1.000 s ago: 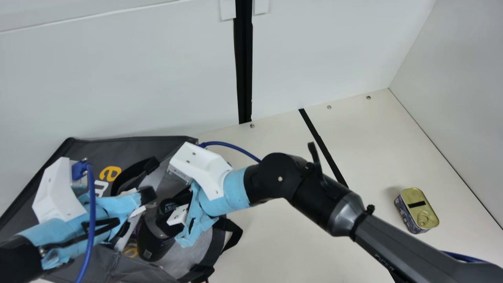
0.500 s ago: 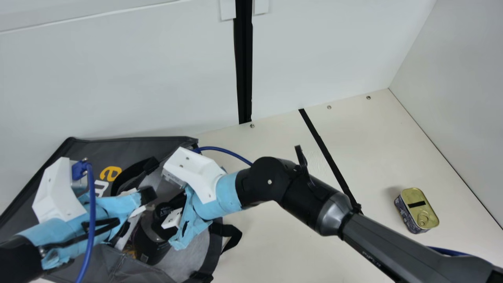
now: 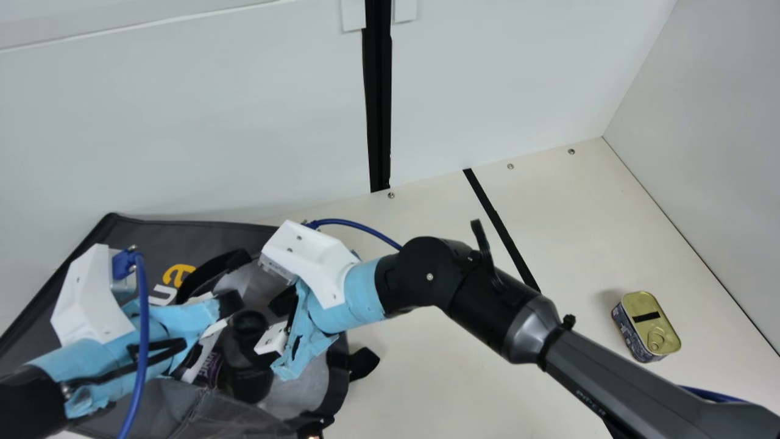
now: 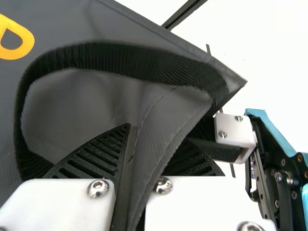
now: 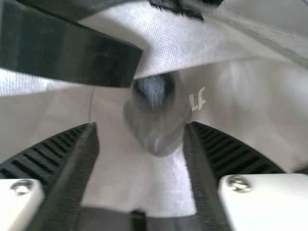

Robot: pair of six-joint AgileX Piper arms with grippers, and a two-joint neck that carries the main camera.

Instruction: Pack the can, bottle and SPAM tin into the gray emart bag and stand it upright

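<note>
In the main view, your left gripper (image 3: pixel 230 305) hides part of the print on the gray emart bag (image 3: pixel 140 238) and much of a purple-labelled item (image 3: pixel 210 367). Your right gripper (image 3: pixel 279 320) covers one side of the dark bottle (image 3: pixel 242 366). The bag runs off the left and bottom edges, and both arms (image 3: pixel 609 372) are cut off too. In your right wrist view, a dark rounded shape (image 5: pixel 156 115) is too blurred for you to name. In your left wrist view, the edge crops a yellow letter (image 4: pixel 24 45).
</note>
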